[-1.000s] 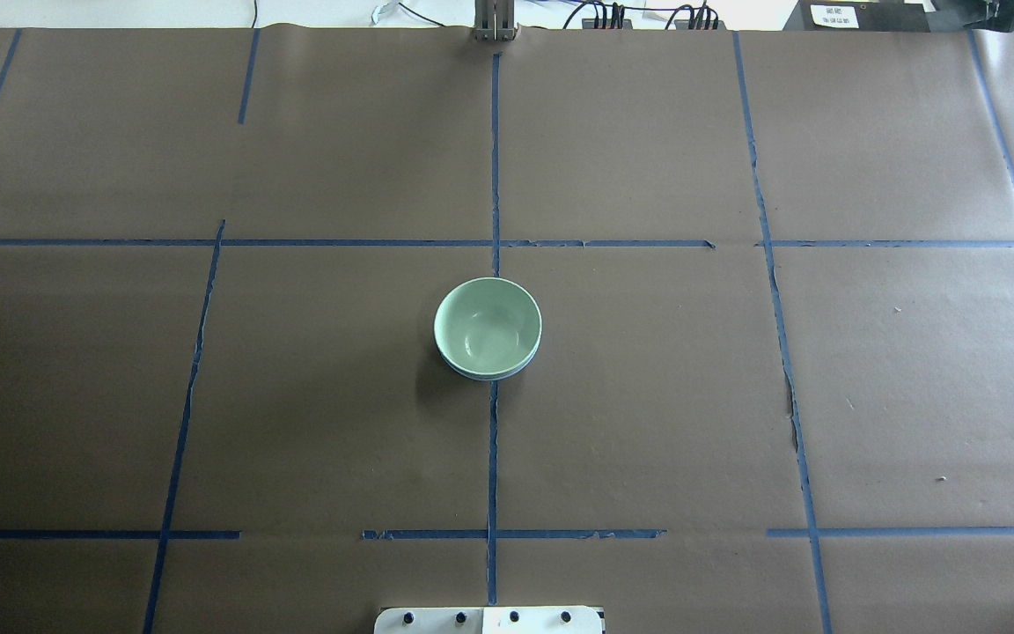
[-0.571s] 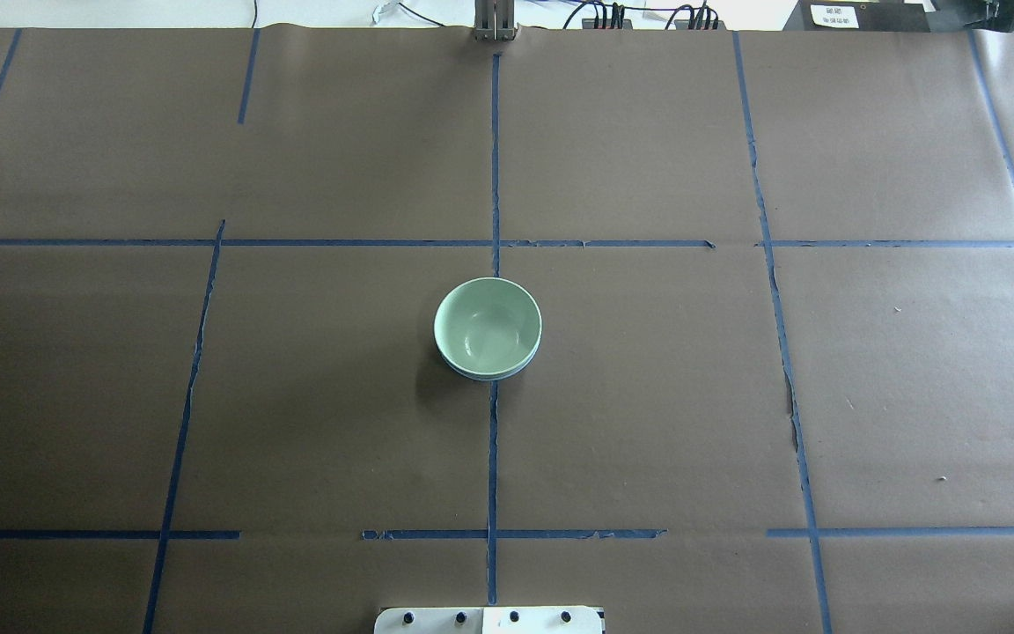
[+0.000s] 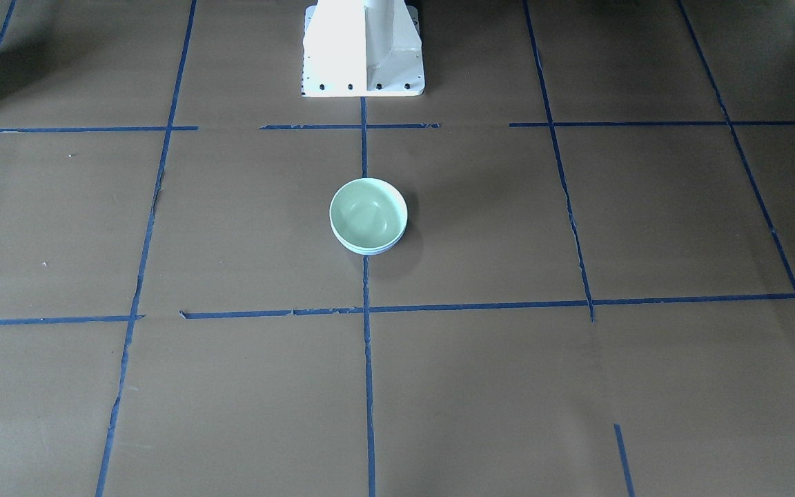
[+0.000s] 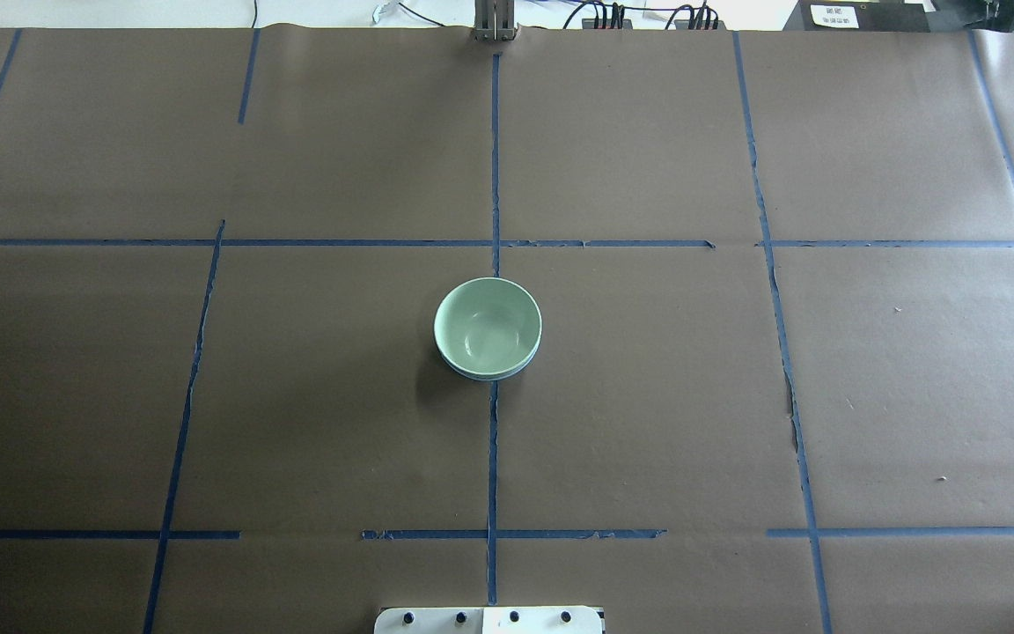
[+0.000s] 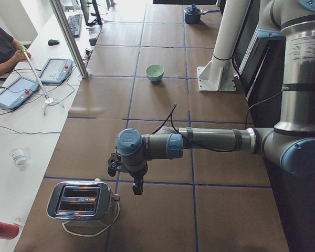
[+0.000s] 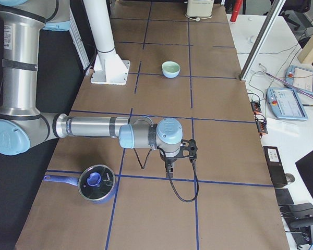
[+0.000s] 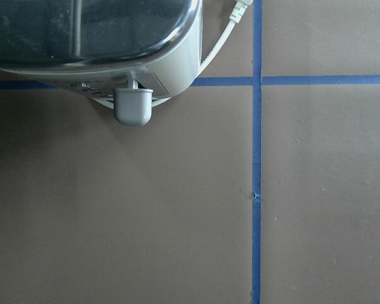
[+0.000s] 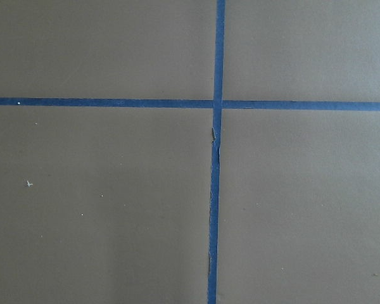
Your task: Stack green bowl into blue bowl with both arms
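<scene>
The green bowl (image 4: 487,328) sits nested inside the blue bowl (image 4: 482,376) at the table's centre, on a single tape line. Only a thin pale blue edge shows under the green rim. The pair also shows in the front view, green bowl (image 3: 368,210) over blue rim (image 3: 368,251). Neither gripper is near the bowls. My left gripper (image 5: 128,178) hangs above the toaster end of the table. My right gripper (image 6: 170,165) hangs at the opposite end. Both show only in the side views, so I cannot tell whether they are open or shut.
A chrome toaster (image 5: 81,200) stands just below my left gripper, and its lever (image 7: 133,106) shows in the left wrist view. A lidded blue pot (image 6: 96,183) sits near my right arm. The white pedestal (image 3: 363,48) stands behind the bowls. An operator (image 5: 0,47) sits at the side bench.
</scene>
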Robot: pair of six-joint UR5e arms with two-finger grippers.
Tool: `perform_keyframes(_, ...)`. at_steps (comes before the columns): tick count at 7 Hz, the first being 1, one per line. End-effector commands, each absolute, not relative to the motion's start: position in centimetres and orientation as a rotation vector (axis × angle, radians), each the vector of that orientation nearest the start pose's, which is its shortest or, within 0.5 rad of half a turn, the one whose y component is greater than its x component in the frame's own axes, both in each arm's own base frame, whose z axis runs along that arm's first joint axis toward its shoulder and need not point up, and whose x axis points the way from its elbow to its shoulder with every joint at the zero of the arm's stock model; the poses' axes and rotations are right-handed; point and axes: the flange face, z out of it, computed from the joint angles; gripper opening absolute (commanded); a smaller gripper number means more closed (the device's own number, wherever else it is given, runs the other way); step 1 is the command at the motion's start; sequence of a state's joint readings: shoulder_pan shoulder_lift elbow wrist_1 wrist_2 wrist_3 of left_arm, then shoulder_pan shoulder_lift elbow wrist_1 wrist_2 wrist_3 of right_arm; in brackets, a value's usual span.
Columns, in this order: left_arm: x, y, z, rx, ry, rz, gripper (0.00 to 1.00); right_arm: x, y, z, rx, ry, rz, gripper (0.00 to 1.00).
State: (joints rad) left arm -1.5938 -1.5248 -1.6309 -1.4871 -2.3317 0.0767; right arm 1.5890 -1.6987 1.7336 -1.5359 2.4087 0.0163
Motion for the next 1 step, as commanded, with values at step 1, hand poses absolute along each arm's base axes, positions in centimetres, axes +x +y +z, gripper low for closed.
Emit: perform_keyframes(1,-7.54,-46.55,66.05,-0.028,0.763,0.025,1.00,6.68,-44.26,62.76,0.071,-0.837,0.000,1.00)
